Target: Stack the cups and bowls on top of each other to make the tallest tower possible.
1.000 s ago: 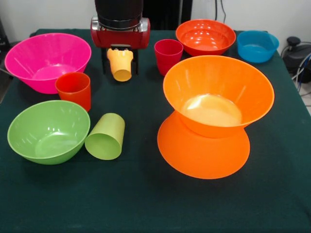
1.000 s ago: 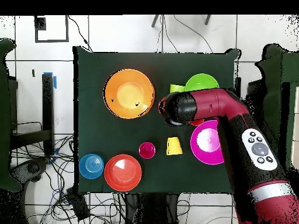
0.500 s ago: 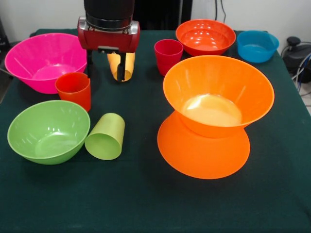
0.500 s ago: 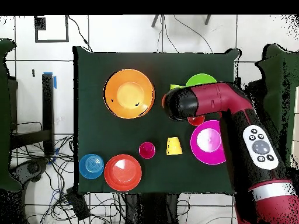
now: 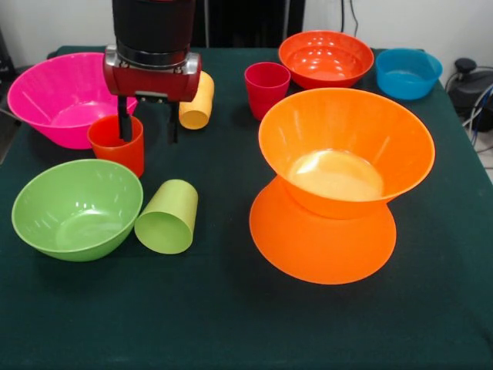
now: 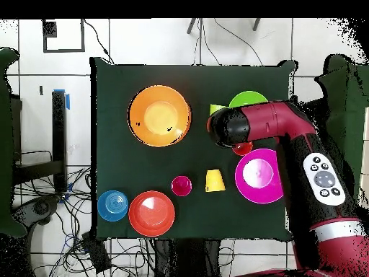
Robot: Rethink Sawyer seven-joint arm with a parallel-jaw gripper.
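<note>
The tower (image 5: 339, 181) is two large orange bowls: one upside down (image 5: 323, 250), the other upright on top (image 5: 347, 142). My gripper (image 5: 148, 129) hangs open at the red-orange cup (image 5: 115, 146). In the front view its left finger is over the cup's mouth and its right finger is outside the cup's right wall. The pink bowl (image 5: 69, 96) stands just behind. The yellow-orange cup (image 5: 196, 104) and the lime green cup (image 5: 167, 217) lie on their sides. The magenta-red cup (image 5: 266, 89) stands upright. In the overhead view the arm's wrist (image 6: 230, 130) hides the fingers.
A lime green bowl (image 5: 77, 208) sits at the front left, touching the lying green cup. A red-orange bowl (image 5: 326, 58) and a small blue bowl (image 5: 408, 73) stand at the back right. Cables lie on the floor around the table (image 6: 130, 86).
In the front view my gripper has moved left and nearer, from in front of the yellow-orange cup to the red-orange cup. No cup or bowl has moved.
</note>
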